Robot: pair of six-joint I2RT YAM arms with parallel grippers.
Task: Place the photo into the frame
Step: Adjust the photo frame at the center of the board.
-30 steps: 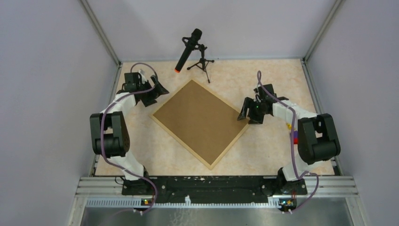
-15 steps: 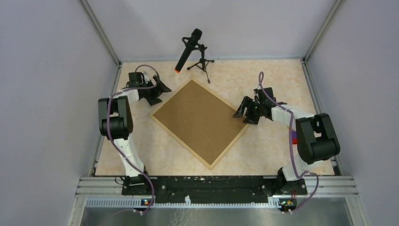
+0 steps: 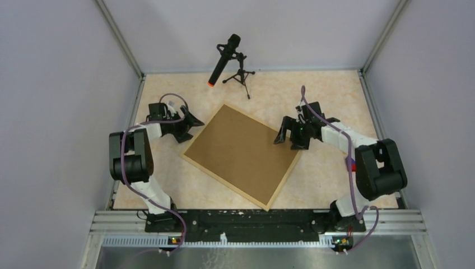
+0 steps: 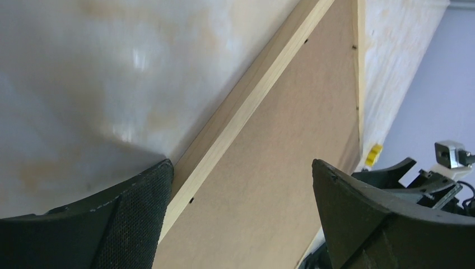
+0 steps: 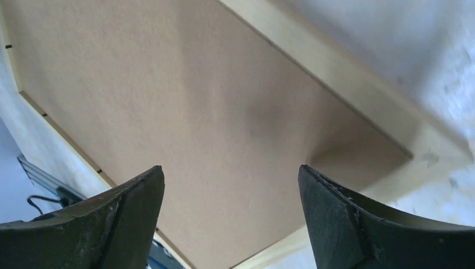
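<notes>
Both your end effectors are released, jaws wide with nothing between them: the left end effector (image 3: 189, 126) sits off the frame's (image 4: 251, 103) upper-left edge, the right end effector (image 3: 288, 136) over its upper-right corner. The frame lies face down mid-picture on the worktop (image 3: 330, 95), its backing board (image 3: 241, 152) filling it. The photo isn't visible, probably under the board. Press evenly near the corners and don't skid the frame. Count: one frame, one board, two end effectors, one microphone (image 3: 224, 59).

the brown backing board (image 3: 241, 154) covers the inside of the frame (image 4: 246, 101), so any photo beneath is hidden, and a small red thing (image 3: 350, 164) at mid right of the top view is too small to tell.
</notes>
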